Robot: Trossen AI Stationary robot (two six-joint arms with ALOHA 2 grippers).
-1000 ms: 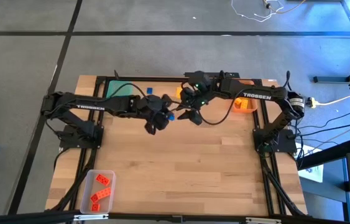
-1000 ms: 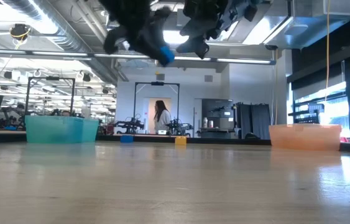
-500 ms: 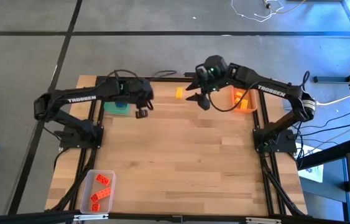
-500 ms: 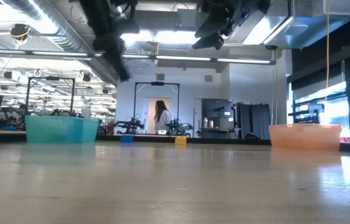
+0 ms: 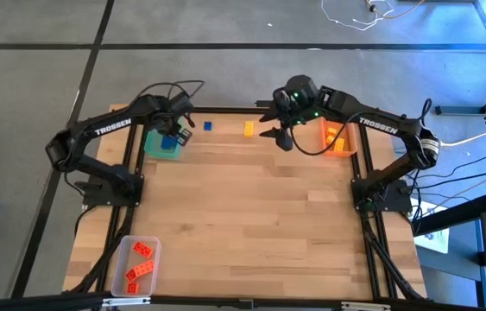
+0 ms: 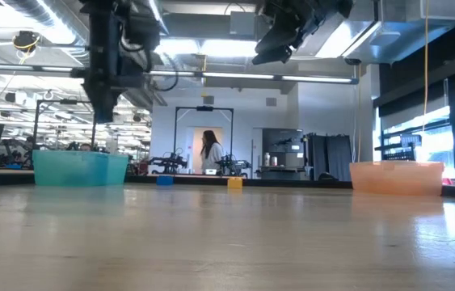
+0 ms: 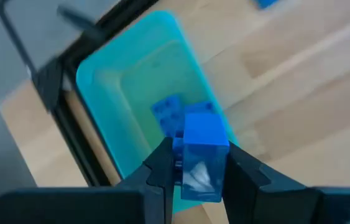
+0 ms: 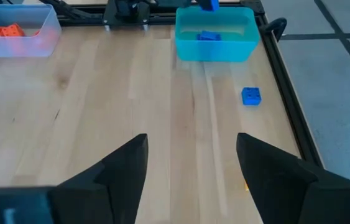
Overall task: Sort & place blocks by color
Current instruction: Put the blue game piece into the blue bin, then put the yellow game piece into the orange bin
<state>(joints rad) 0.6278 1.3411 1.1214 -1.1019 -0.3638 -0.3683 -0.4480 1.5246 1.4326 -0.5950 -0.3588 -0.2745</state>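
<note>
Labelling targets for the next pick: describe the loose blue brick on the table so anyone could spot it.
Start at the wooden table's far edge, where the green rectangular tray sits at the left corner. Just right of that tray, the small blue studded plastic brick lies alone on bare wood. Its neighbour further right is a yellow-orange brick; the other blue bricks are in the tray or in the left gripper.

Beyond my wooden counter (image 5: 251, 216) lies grey floor (image 5: 225, 78) crossed by dark seams. Across the room, ceiling light strips (image 6: 324, 78) glow, a person (image 6: 209, 150) stands at a doorway, windows (image 6: 421, 137) to one side.
</note>
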